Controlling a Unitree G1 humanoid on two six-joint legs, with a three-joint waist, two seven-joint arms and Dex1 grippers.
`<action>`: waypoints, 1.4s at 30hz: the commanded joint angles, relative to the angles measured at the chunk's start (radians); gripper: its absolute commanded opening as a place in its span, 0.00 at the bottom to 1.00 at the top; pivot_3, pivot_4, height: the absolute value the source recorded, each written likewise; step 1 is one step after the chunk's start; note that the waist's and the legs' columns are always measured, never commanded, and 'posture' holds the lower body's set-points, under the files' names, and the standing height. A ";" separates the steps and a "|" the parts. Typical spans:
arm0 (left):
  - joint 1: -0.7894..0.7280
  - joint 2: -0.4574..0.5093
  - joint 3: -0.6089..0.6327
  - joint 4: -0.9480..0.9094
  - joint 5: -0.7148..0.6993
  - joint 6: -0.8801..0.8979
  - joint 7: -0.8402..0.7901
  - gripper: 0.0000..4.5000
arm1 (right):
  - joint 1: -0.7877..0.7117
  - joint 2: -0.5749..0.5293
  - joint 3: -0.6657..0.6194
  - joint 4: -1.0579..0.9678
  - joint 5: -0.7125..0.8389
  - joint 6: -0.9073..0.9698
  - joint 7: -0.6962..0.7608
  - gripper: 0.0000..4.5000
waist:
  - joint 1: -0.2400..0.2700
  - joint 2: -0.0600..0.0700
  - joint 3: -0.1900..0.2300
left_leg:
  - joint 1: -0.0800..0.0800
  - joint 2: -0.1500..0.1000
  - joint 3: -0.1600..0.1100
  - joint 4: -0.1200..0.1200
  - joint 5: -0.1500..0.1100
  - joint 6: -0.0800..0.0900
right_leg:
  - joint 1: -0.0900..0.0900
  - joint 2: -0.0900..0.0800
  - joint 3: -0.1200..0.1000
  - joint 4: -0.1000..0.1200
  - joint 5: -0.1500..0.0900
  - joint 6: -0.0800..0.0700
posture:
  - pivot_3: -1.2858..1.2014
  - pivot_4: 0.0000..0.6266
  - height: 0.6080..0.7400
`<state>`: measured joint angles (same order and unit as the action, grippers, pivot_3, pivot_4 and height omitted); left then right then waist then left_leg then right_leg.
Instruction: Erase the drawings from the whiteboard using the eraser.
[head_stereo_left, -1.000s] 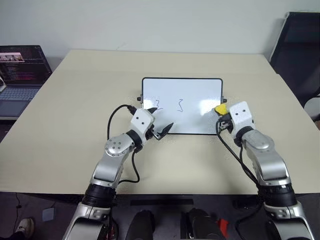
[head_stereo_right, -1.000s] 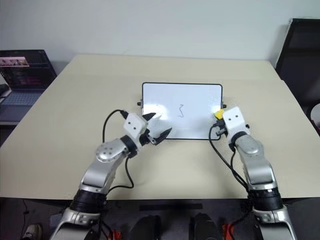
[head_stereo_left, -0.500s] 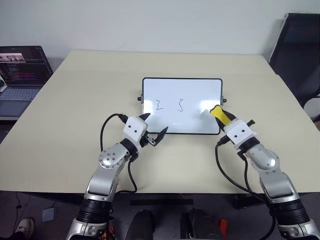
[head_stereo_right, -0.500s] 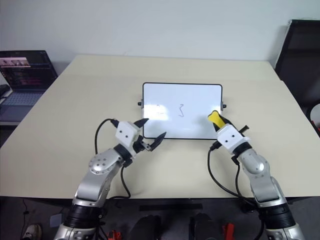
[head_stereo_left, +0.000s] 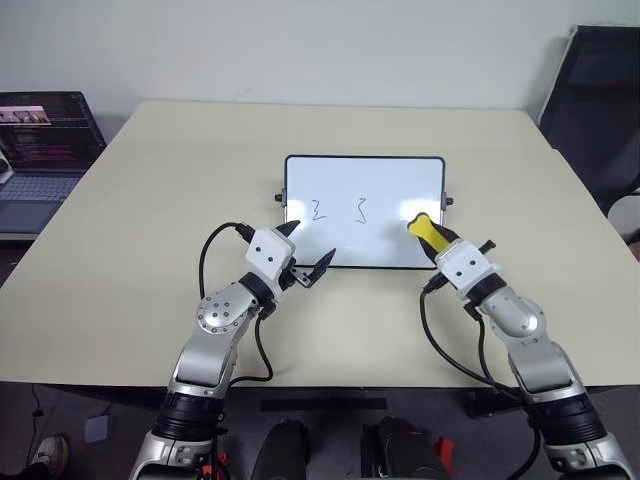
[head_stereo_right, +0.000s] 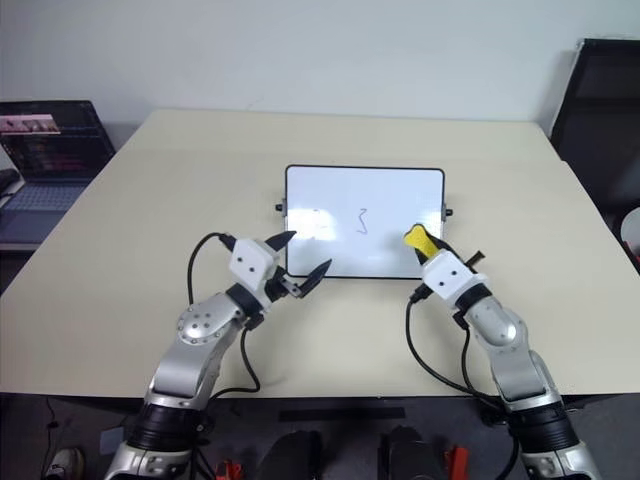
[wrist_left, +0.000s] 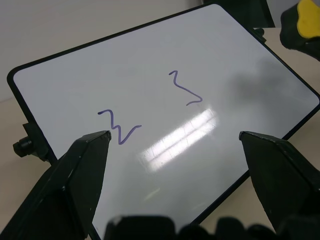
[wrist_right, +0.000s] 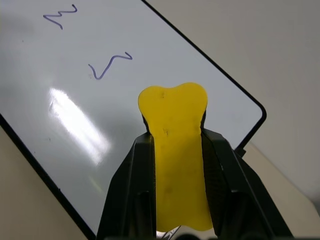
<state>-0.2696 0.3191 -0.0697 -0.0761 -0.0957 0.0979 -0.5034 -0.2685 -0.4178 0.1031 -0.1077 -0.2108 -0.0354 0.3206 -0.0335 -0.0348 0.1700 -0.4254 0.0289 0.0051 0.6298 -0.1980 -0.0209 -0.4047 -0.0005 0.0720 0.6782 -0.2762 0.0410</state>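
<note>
A pale beige bench carries the whiteboard, which stands upright near its middle, long sides running across. Two thin squiggled drawings show on its white face; its right part seems bare, though glare blurs it.

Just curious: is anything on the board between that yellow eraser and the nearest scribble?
No. In the right wrist view, only bare glossy white board with a light reflection separates the yellow block eraser from the nearest purple squiggle.
</note>
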 joint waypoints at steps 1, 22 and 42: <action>-0.017 0.006 0.024 0.001 -0.003 -0.025 0.009 1.00 | -0.074 0.032 0.016 -0.036 0.041 0.085 0.045 0.21 | 0.000 0.000 0.000 | 0.000 0.000 0.000 0.000 0.000 0.000 | 0.000 0.000 0.000 0.000 0.000 0.000 | 0.52 0.24 1.00; -0.032 0.007 0.007 -0.009 0.018 0.000 0.036 1.00 | -0.529 0.114 0.144 0.360 -0.007 0.202 0.124 0.21 | 0.001 0.000 0.000 | 0.000 0.000 0.000 0.000 0.000 0.000 | 0.000 0.000 -0.001 0.001 0.003 -0.005 | 0.52 0.24 1.00; -0.045 0.022 0.028 -0.056 0.017 0.053 0.053 1.00 | -0.569 0.112 0.243 0.523 -0.131 0.217 0.172 0.21 | 0.000 0.000 0.000 | 0.000 0.000 -0.001 0.000 0.000 0.000 | 0.000 0.000 -0.001 0.002 0.003 -0.005 | 0.52 0.24 1.00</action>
<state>-0.2974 0.3301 -0.0694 -0.0797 -0.0761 0.1540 -0.4604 -0.8667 -0.2930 0.3246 0.4339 -0.3209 0.1517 0.4670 -0.0334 -0.0346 0.1697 -0.4251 0.0290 0.0040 0.6298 -0.1981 -0.0210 -0.4045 -0.0010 0.0707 0.6799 -0.2733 0.0360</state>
